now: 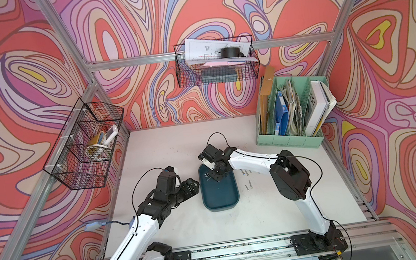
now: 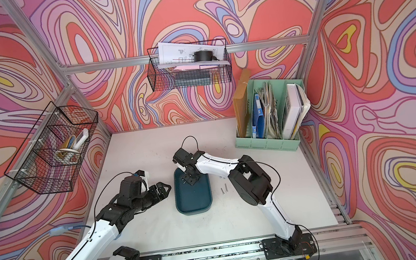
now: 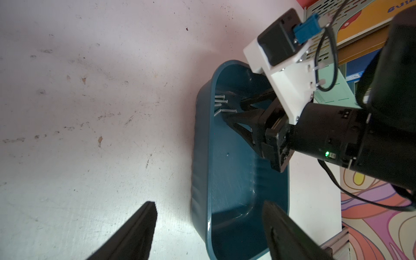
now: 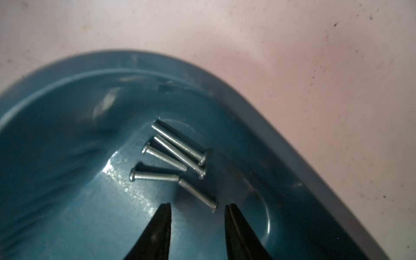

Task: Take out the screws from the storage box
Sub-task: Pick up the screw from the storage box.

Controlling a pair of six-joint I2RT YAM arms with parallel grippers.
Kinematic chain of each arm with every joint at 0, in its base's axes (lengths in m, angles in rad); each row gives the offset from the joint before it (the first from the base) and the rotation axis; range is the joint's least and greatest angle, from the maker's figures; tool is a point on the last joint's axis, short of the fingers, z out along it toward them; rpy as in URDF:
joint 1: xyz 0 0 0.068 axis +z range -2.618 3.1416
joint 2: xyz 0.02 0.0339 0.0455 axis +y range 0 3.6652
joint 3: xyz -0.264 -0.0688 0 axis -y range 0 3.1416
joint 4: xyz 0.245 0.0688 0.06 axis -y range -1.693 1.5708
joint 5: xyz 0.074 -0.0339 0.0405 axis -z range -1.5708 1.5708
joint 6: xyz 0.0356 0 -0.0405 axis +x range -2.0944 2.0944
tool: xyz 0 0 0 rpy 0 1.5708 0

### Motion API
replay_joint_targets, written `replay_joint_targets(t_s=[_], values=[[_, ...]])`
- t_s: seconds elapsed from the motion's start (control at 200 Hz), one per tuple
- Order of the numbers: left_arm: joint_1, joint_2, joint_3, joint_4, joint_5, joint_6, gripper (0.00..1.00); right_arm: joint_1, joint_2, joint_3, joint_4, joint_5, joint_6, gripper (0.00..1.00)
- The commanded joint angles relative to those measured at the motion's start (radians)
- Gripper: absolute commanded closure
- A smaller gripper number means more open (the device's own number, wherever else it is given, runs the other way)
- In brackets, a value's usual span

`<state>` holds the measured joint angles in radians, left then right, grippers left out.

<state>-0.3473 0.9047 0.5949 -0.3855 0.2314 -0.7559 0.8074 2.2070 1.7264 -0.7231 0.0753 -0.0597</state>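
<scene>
The right gripper (image 4: 198, 205) reached down into the box (image 4: 67, 157), its tips close above the floor at the box's far end. Its jaws stood apart and gripped nothing. Five screws (image 4: 173, 155) lay on the floor just ahead of the tips. Three lay packed side by side farther out. Two more lay end to end, and the head of the nearest one sat at the mouth of the gap, close to one finger (image 4: 234, 222); contact could not be told. Behind this gripper, past the box's rim and under its arm, several more screws (image 1: 248, 185) lay on the table (image 1: 175, 222), just beside the box (image 1: 221, 197).

The left gripper (image 3: 209, 203) hung on the other side of the box (image 3: 225, 180), near its long wall but apart from it, and pointed at it. Its jaws were spread wide and empty. In its wrist view the right gripper (image 3: 234, 110) showed ahead, inside the box, with the screws (image 3: 221, 103) just beyond its tips.
</scene>
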Motion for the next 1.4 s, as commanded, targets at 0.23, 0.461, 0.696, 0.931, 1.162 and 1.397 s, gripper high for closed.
replay_joint_targets(t_s=[0.23, 0.461, 0.696, 0.931, 1.162, 1.397], values=[[-0.003, -0.016, -0.005, -0.041, -0.015, 0.012, 0.20, -0.011, 0.043, 0.036, -0.022, -0.004, 0.008, 0.60], [-0.003, -0.020, -0.004, -0.045, -0.016, 0.012, 0.20, -0.033, 0.053, 0.032, -0.016, -0.050, 0.045, 0.61], [-0.003, -0.019, -0.005, -0.041, -0.016, 0.007, 0.20, -0.039, 0.060, 0.017, -0.001, -0.099, 0.082, 0.63], [-0.003, -0.019, -0.002, -0.045, -0.016, 0.006, 0.20, -0.040, 0.062, 0.006, -0.002, -0.154, 0.118, 0.79], [-0.004, -0.024, -0.004, -0.050, -0.021, 0.006, 0.20, -0.035, -0.003, -0.051, 0.015, -0.189, 0.176, 0.90], [-0.004, -0.027, -0.005, -0.056, -0.026, 0.006, 0.20, -0.014, -0.068, -0.098, 0.029, -0.209, 0.211, 0.90]])
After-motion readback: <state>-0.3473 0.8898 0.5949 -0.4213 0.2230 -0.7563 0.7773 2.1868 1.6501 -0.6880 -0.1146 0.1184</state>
